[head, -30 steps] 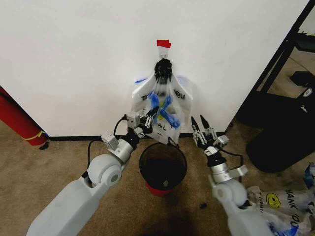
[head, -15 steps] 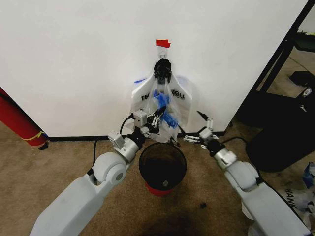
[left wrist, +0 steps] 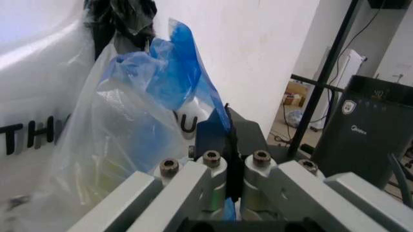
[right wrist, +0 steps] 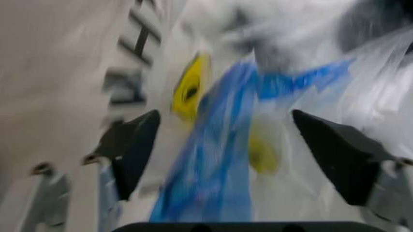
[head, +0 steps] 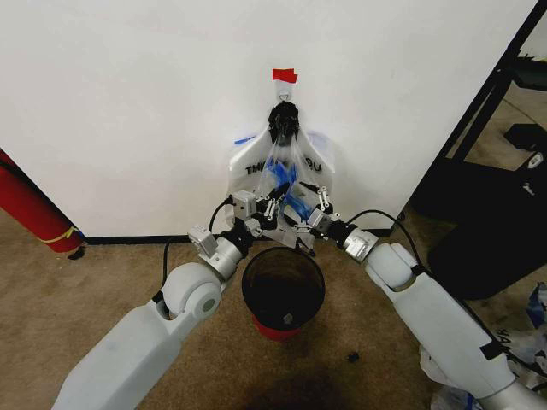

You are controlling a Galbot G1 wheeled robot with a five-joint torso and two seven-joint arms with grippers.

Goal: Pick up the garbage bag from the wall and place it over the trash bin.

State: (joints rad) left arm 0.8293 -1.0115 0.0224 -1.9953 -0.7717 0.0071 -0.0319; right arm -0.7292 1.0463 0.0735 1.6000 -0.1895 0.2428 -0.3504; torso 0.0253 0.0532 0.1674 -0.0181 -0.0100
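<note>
The garbage bag [head: 286, 166] hangs from a pale hook [head: 284, 116] on the white wall [head: 128, 102], under a red tape piece [head: 285, 75]. Several bags seem bunched on that hook. My left gripper [head: 272, 205] is at the bag's lower left, shut on a fold of its blue trim [left wrist: 213, 121]; the left wrist view shows the film pinched in my left gripper [left wrist: 230, 166]. My right gripper [head: 320, 200] is at the bag's lower right, open. In the right wrist view the bag [right wrist: 219, 159] lies between the spread black fingertips [right wrist: 132, 145]. The trash bin [head: 282, 290] stands directly below.
A red cylinder [head: 30, 209] leans at the left by the baseboard. A black rack [head: 496, 94] and a dark appliance [head: 491, 235] stand to the right. Loose bags [head: 534, 312] lie on the carpet at far right, and a small black scrap [head: 350, 355] lies near the bin.
My right arm has swung left from beside the bin up to the bag's lower right. The left gripper has risen slightly, still gripping the bag's blue trim.
</note>
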